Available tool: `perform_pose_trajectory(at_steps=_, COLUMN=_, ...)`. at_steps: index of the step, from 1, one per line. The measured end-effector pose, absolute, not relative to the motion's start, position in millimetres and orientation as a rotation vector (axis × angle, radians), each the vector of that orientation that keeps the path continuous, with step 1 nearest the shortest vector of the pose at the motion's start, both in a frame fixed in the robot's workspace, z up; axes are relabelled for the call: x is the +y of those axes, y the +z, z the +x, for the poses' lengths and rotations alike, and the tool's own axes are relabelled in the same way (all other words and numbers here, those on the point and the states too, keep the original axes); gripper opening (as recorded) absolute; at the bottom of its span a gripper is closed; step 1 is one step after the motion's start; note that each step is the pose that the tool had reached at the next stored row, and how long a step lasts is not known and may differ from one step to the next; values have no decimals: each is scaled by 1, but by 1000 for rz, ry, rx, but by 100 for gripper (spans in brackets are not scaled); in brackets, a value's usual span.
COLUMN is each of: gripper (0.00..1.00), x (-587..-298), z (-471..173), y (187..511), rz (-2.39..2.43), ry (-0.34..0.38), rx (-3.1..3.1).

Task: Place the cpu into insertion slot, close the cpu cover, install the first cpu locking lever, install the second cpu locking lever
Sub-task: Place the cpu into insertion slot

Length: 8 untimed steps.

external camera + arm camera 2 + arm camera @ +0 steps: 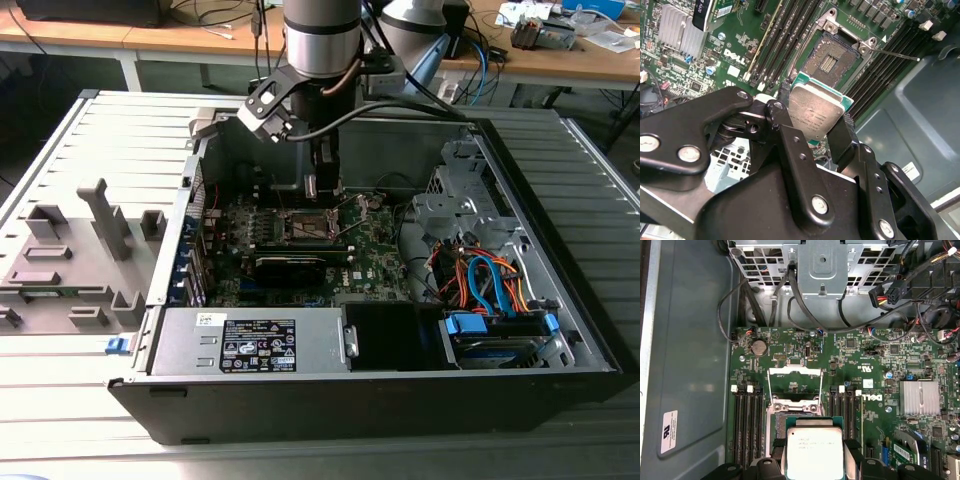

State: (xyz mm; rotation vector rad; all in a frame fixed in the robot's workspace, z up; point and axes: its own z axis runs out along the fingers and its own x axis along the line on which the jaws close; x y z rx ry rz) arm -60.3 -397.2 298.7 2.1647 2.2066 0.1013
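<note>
My gripper (pixel 816 114) is shut on the cpu (pixel 814 107), a flat square chip with a silver top and green edge, clamped at two opposite sides by the black fingers (pixel 776 460). The cpu (pixel 814 450) hangs tilted a little above the motherboard, just short of the insertion slot (pixel 832 57), whose brownish contact field lies bare inside a silver rim. The cpu cover (pixel 794 372) stands swung open on the slot's far side. A thin locking lever (pixel 897 55) sticks out beside the slot. In the exterior view the gripper (pixel 325 190) reaches down into the case over the slot (pixel 312 226).
Black memory slots (pixel 746 422) flank the socket on both sides. A finned heatsink (pixel 919 397) and a black card (pixel 290 265) lie nearby. Drive cage and cables (pixel 480 270) fill the exterior view's right; a power supply (pixel 250 342) sits in front. A grey fixture (pixel 80 250) stands outside the case.
</note>
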Motion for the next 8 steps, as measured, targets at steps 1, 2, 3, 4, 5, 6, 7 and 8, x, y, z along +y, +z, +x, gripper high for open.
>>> perform_pose_trajectory(at_steps=1, gripper=55, x=-397, z=-60, y=299, rz=2165, ry=101, rx=2207)
perform_pose_trajectory(at_steps=2, gripper=55, x=-397, z=-60, y=298, rz=2165, ry=101, rx=2207)
perform_pose_trajectory(at_steps=3, gripper=55, x=-397, z=-60, y=298, rz=2165, ry=101, rx=2206)
perform_pose_trajectory(at_steps=4, gripper=55, x=-397, z=-60, y=298, rz=2165, ry=101, rx=2207)
perform_pose_trajectory(at_steps=5, gripper=55, x=-397, z=-60, y=298, rz=2165, ry=101, rx=2207)
perform_pose_trajectory(at_steps=6, gripper=55, x=-397, z=-60, y=298, rz=2165, ry=101, rx=2207)
perform_pose_trajectory(at_steps=7, gripper=55, x=-397, z=-60, y=298, rz=2165, ry=101, rx=2207)
perform_pose_trajectory(at_steps=8, gripper=55, x=-397, z=-60, y=297, rz=2165, ry=101, rx=2206)
